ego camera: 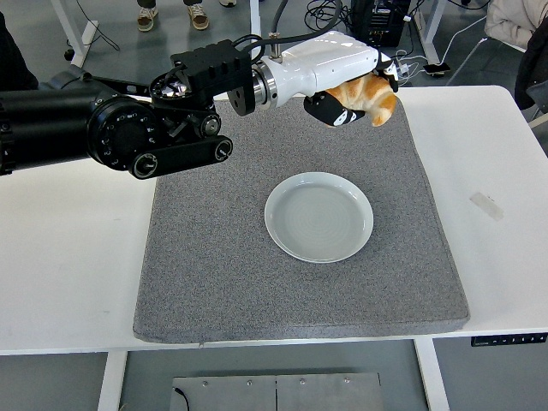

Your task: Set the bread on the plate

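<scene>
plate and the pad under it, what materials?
Round pale blue-grey plate: looks like glazed ceramic, possibly melamine; smooth, with a soft sheen and faint concentric rings. Square speckled grey pad: likely foam or felt-like fabric; matte, grainy surface, thick soft rounded edges.

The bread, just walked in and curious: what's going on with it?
The left robot hand grips the bread, a croissant, and holds it in the air above the far part of the grey mat. The plate sits empty at the mat's middle, nearer the camera. The bread is not yet on it.

Left hand (355, 98) grips a golden-brown bread roll (370, 95) above the grey felt mat's (214, 265) far edge, beyond the pale round ceramic plate (318, 217)
</scene>
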Robot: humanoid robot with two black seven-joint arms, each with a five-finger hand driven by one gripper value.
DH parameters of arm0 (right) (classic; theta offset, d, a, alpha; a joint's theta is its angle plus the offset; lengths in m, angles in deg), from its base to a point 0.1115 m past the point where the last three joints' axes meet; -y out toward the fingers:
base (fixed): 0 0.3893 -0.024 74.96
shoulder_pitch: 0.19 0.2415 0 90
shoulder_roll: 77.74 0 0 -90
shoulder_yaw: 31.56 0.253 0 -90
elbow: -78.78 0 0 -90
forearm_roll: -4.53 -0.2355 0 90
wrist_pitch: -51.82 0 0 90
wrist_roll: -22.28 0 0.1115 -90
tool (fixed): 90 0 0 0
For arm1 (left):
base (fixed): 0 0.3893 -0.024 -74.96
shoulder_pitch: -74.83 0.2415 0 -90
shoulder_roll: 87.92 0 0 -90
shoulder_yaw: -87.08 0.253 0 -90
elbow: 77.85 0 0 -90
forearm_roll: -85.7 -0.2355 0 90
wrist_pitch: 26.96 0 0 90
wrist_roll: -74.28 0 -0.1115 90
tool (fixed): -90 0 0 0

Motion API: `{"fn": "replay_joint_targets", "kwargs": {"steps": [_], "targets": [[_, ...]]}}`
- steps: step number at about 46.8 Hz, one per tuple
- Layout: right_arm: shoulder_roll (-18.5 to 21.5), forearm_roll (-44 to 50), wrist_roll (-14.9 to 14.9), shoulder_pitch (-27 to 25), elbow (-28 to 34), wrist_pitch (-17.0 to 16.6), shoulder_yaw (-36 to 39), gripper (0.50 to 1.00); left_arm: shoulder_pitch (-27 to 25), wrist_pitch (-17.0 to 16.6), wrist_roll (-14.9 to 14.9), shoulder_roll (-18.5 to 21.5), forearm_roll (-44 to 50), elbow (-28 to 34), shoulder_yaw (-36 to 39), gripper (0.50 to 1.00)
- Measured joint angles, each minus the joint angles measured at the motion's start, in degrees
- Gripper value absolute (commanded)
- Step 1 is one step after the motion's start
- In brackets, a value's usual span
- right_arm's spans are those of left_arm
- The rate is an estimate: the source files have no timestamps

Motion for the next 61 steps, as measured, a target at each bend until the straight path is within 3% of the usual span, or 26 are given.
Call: {"fn": "replay_joint_targets", "kwargs": {"steps": [47, 61], "targets": [[0.0, 0.0, 0.0, 0.0, 0.0, 0.0, 0.0, 1.0, 7.5, -0.7, 0.1, -0.3, -2.2, 1.8, 6.8, 0.5], [0.0, 0.0, 0.0, 0.0, 0.0, 0.0, 0.0, 1.0, 10.2, -3.5, 0.2, -0.7, -2.2, 1.2, 9.5, 0.5]]}}
